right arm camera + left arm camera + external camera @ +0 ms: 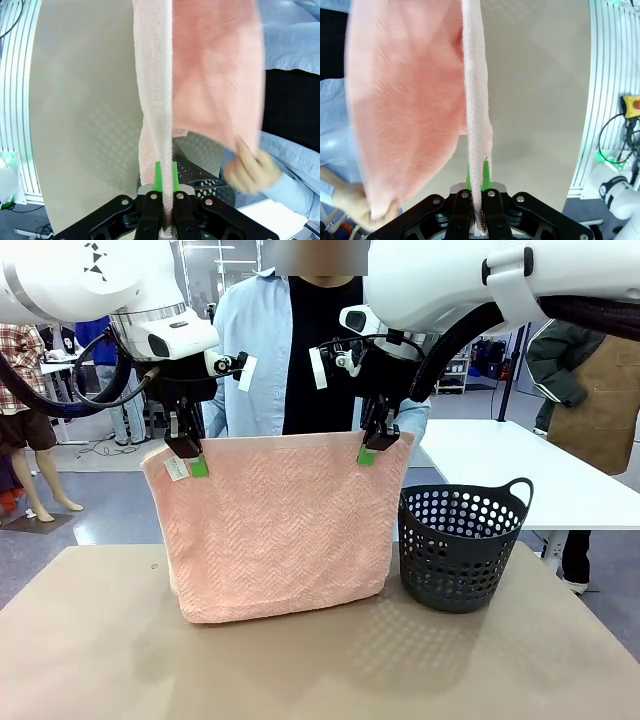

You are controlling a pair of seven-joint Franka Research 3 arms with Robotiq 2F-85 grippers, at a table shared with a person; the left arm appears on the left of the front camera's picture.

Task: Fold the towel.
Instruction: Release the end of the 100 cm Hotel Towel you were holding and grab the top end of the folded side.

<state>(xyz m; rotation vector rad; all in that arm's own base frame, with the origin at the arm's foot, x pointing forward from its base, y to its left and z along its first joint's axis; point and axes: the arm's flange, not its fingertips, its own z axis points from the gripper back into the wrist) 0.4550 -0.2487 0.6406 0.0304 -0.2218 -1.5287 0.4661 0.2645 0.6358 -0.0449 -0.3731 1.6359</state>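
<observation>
Nearest the camera, the brown bench (300, 670) is seen bare in front, with a dark perforated basket (462, 548) set on it to the robot's right. Beside the basket the towel (280, 530) is held up as a hanging sheet that reaches down to the bench; whether its lower edge rests there cannot be told. Its top edge is pinched near one corner by the left hand (190, 456) and near the other by the right hand (371, 448), each pressed together on the cloth. In the wrist views the clamped edge is seen running straight away from between the green pads (468, 177). A second, blurred span of pink cloth is seen on the far side, gripped low down by the person's fingers (249, 172).

The task is judged to be at an early stage. The towel is lifted and spread between the two hands, and a first fold in half appears to be under way with the person's help, but no finished fold is laid on the bench. Left to be done, by this judgement, are bringing the edges together, laying the cloth down and folding it smaller.
</observation>
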